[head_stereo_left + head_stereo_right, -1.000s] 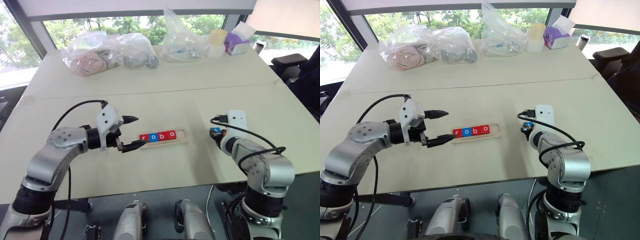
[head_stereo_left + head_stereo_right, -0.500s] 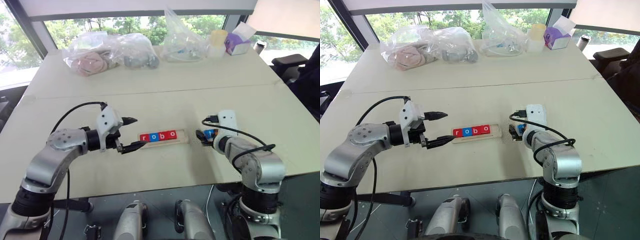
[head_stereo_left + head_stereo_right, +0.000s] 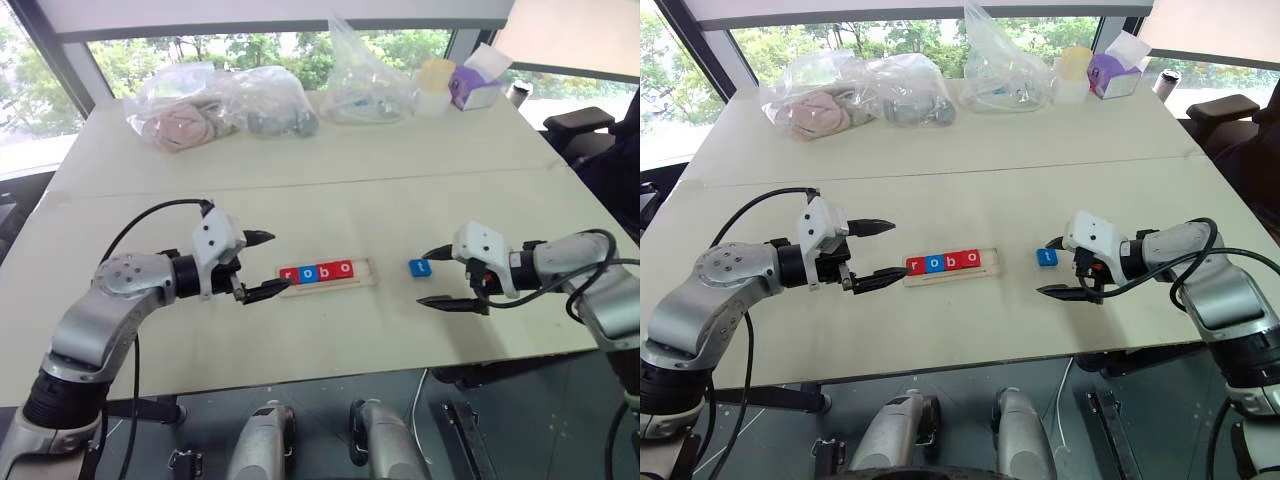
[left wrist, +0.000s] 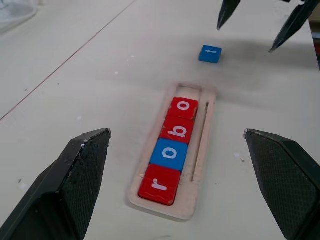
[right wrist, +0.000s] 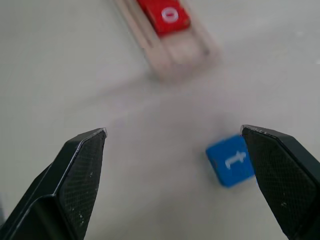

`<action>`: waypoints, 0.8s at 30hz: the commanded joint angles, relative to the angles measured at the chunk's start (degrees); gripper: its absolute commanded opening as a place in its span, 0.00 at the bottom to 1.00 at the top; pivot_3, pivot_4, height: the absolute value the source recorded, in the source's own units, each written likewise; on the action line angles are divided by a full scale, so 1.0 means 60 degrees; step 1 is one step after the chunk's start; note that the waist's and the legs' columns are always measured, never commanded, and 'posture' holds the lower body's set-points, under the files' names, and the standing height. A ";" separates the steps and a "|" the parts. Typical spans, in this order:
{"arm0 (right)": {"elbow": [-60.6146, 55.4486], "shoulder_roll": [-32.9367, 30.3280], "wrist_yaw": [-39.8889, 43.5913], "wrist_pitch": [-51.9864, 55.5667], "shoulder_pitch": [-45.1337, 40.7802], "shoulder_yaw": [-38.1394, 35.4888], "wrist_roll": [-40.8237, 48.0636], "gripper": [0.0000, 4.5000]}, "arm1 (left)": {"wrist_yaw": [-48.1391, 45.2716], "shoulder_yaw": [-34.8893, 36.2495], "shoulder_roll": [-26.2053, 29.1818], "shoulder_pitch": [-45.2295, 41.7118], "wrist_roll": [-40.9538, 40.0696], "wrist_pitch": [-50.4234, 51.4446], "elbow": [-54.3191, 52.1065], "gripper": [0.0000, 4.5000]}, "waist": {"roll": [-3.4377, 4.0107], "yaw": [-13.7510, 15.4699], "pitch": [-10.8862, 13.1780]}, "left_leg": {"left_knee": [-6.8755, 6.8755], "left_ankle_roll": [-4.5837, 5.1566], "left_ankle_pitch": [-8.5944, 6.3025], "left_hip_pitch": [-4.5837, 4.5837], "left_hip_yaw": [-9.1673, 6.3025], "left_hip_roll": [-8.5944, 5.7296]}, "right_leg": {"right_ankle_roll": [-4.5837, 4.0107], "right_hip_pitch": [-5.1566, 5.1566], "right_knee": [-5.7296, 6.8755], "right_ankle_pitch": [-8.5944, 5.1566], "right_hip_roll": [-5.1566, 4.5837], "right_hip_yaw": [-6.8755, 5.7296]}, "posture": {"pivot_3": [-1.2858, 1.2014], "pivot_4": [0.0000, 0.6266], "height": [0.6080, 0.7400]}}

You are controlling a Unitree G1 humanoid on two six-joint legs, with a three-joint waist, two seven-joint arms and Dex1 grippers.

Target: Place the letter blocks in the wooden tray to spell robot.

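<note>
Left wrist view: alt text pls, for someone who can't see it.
A wooden tray on a pale table holds four letter blocks reading r, o, b, o, its far slot empty. A blue t block lies beyond it, between the open left end effector and open right end effector.

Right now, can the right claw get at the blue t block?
Probably yes. The right claw is open beside the blue t block, which lies alone on the table, apart from the wooden tray, with nothing between them.

Wooden tray (image 3: 366, 280) holds "robo"; blue t block (image 3: 419, 268) lies beside.
</note>
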 commanded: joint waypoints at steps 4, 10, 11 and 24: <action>0.2897 0.0552 0.0790 -0.2270 -0.1531 0.0549 -0.1107 0.98 | 0.0019 0.0183 0.0040 -0.0152 -0.0018 -0.0132 -0.0198 1.00 | 0.0001 0.0028 0.0001 | -0.0002 0.0000 0.0001 0.0000 0.0002 0.0007 | -0.0035 -0.0007 0.0014 0.0021 0.0008 0.0002 | 0.52 0.24 0.89; 0.4542 0.1144 0.1140 -0.3123 -0.2338 0.0795 -0.1619 0.98 | 0.0082 0.0228 0.0082 -0.0077 -0.0038 -0.0048 -0.0323 1.00 | 0.0001 0.0069 0.0001 | 0.0002 0.0001 0.0003 -0.0002 0.0007 0.0010 | -0.0033 -0.0005 0.0019 0.0023 0.0010 0.0003 | 0.52 0.24 0.89; 0.4773 0.1237 0.1161 -0.3192 -0.2437 0.0808 -0.1684 0.98 | 0.0087 0.0250 0.0100 -0.0060 -0.0039 -0.0046 -0.0330 1.00 | 0.0001 0.0067 0.0001 | 0.0005 0.0001 0.0003 -0.0001 0.0008 0.0010 | -0.0034 -0.0002 0.0018 0.0024 0.0010 0.0003 | 0.52 0.24 0.89; 0.7152 0.1927 0.1275 -0.4363 -0.3336 0.0798 -0.2302 0.93 | 0.0254 0.0222 0.0110 0.0030 -0.0061 0.0024 -0.0508 1.00 | 0.0002 0.0030 0.0000 | 0.0007 -0.0001 0.0005 0.0023 0.0008 0.0010 | -0.0034 0.0023 0.0023 0.0025 0.0010 0.0005 | 0.52 0.24 0.89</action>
